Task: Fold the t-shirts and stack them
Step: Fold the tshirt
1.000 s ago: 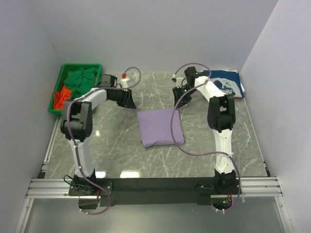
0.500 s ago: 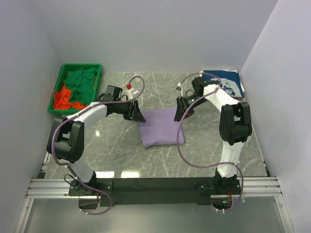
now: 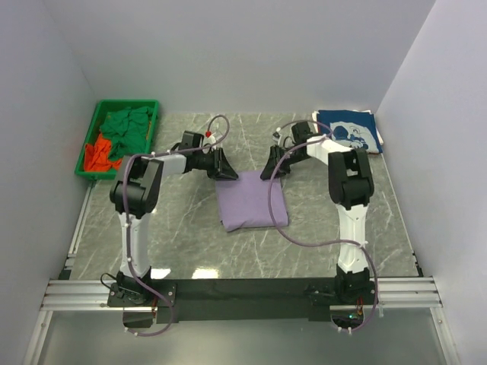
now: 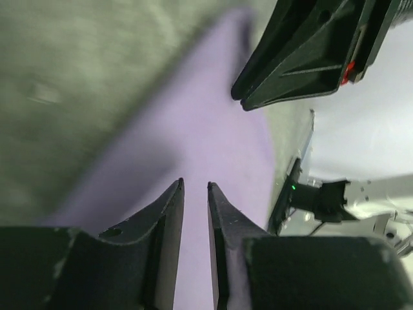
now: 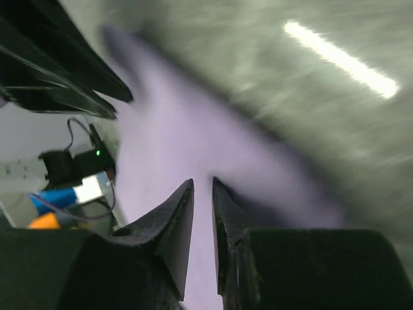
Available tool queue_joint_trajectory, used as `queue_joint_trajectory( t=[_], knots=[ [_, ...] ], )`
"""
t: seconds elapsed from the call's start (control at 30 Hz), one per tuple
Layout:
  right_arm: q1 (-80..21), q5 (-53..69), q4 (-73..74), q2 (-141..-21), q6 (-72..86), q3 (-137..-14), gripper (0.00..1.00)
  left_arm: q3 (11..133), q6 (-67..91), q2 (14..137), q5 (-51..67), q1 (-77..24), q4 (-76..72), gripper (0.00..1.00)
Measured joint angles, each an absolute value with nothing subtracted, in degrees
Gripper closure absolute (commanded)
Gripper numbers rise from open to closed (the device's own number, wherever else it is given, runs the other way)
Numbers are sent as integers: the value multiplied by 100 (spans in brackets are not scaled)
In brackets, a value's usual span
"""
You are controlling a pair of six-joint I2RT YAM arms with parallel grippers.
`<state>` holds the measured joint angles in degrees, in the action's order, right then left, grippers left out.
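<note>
Both arms have swung in since a second ago, when they stood off beyond the lavender t-shirt. The left gripper is now at its far left corner and the right gripper at its far right corner. That shirt has not shifted.

It lies folded at the middle of a grey marbled tabletop closed in by plain pale walls. It is nearly square, its wider side running left to right and its edges slightly skewed to the tabletop's.

Far right of it lies a folded navy t-shirt with white print. Far left, a green bin holds green t-shirts and an orange-red one.

In the wrist views each pair of jaws shows only a narrow slit over purple cloth. I cannot tell whether either is pinching it.
</note>
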<state>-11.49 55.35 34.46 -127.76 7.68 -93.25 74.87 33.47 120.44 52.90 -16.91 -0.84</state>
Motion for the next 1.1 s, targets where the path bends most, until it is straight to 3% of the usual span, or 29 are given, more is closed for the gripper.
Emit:
queue_joint_trajectory(
  t=[0.23, 0.43, 0.67, 0.77, 0.97, 1.1],
  knots=[
    [-1026, 5682, 3575, -13952, 1516, -10503, 78, 8825, 3037, 13266, 5365, -1363, 604, 73],
    [-878, 5382, 3267, -13847, 1621, -10829, 74, 9513, 2246, 13194, 5247, -1155, 1041, 68],
    [-985, 5645, 2709, -11745, 1868, -8527, 72, 7153, 3004, 11118, 5439, -1251, 123, 63],
    [-1227, 5760, 2517, -11150, 1839, -7931, 72, 6152, 3817, 10503, 5557, -1643, -937, 62],
    [-1487, 5763, 2412, -11498, 1645, -7290, 73, 5677, 4678, 11174, 5553, -2128, -1852, 65],
    [-1426, 5739, 2418, -12195, 1603, -7310, 74, 6084, 4624, 12051, 5557, -1975, -1343, 67]
  ],
)
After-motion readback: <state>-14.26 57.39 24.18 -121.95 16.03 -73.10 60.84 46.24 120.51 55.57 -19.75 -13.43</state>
